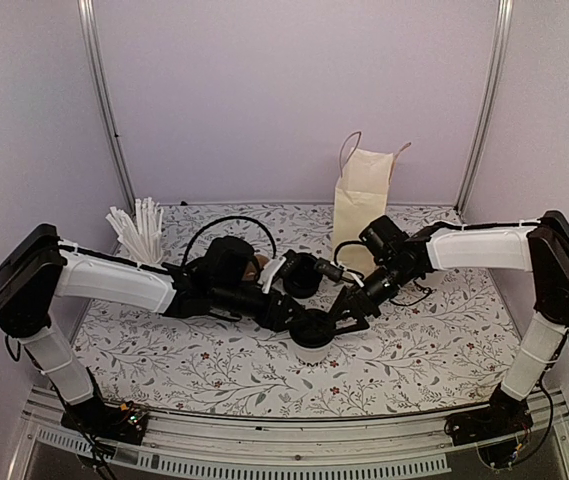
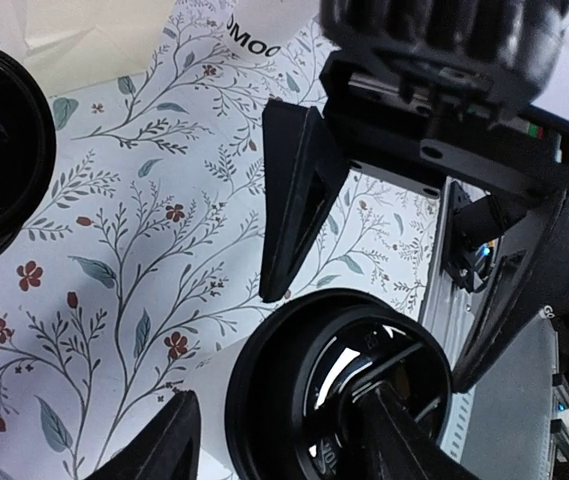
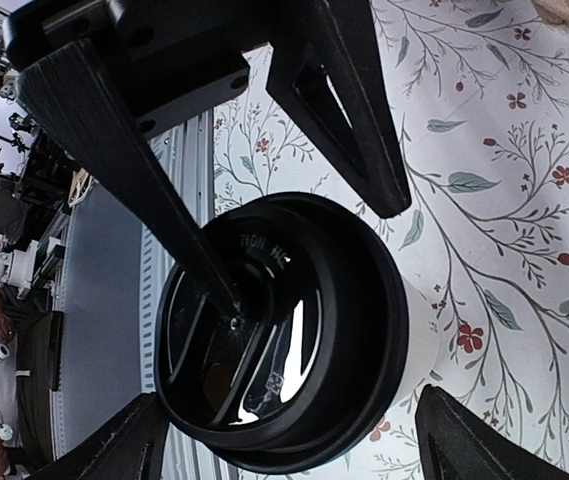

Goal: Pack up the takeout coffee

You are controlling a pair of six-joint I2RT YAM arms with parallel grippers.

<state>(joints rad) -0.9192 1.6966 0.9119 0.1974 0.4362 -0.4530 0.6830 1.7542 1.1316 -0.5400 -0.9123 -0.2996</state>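
bright even light, soft shadows; glare on takeout coffee (image 3: 304,330) lid; edges prob. soft.

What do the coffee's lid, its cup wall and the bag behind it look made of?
Lid: glossy black plastic, judging by its sharp reflections and moulded lettering. Cup wall: matte white, probably paper. Bag: cream paper, by its creases and folded sides, with thin looped handles.

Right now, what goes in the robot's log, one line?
coffee cup: upright, lidded | left end effector: open over cup | right end effector: open around cup | bag: standing behind
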